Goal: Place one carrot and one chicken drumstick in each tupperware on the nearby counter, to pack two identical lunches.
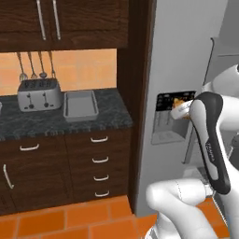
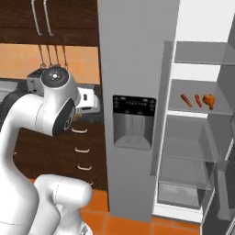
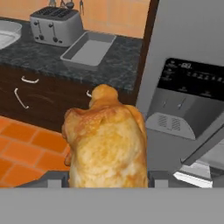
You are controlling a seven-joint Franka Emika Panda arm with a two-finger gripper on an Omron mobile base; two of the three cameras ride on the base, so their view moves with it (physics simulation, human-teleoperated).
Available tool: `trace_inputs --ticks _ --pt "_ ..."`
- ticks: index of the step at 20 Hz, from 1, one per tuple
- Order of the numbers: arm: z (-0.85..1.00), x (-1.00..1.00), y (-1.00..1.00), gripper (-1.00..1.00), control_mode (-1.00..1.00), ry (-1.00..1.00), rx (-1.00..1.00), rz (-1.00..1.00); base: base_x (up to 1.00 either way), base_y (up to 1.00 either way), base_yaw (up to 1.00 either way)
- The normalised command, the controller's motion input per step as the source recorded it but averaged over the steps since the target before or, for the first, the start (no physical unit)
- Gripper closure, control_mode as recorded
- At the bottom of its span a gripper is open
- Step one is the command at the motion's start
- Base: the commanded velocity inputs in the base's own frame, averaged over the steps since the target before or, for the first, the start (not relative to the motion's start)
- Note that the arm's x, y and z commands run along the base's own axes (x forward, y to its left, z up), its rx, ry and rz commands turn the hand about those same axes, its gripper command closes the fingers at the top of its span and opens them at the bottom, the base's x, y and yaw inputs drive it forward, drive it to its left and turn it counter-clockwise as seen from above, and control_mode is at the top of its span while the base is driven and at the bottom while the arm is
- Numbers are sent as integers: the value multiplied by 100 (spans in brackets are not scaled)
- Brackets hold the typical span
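Observation:
A golden-brown chicken drumstick (image 3: 105, 140) sits between the jaws of my gripper (image 3: 107, 178), which is shut on it. In the left base view the gripper (image 1: 180, 110) hangs in front of the fridge's dispenser door, to the right of the counter (image 1: 56, 123). A grey rectangular tupperware (image 3: 89, 49) (image 1: 80, 105) lies on the counter ahead, with nothing in it. The rim of a second, rounded tupperware (image 3: 6, 33) shows at the far left. On a shelf in the open fridge lie two carrots (image 2: 186, 100) (image 2: 198, 100) and another drumstick (image 2: 209, 100).
A silver toaster (image 1: 39, 94) stands left of the rectangular tupperware, under hanging utensils. The grey fridge door with its black dispenser panel (image 1: 174, 100) is right beside the hand. A dark wood panel (image 1: 137, 93) separates fridge and counter. Drawers sit below the counter.

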Motion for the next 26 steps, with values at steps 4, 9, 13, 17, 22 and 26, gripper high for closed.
trace_inputs --ticks 4,9,13,17,22,26 --pt "0 0 0 100 100 0 0 0 4 100 -9" --pt "0 0 0 100 100 0 0 0 9 100 -23" --pt "0 0 0 100 100 0 0 0 17 100 -21" --pt "0 0 0 100 100 0 0 0 38 100 -11" --pt "0 0 0 100 100 0 0 0 60 100 -7" --pt "0 0 0 100 100 0 0 0 60 100 -8"
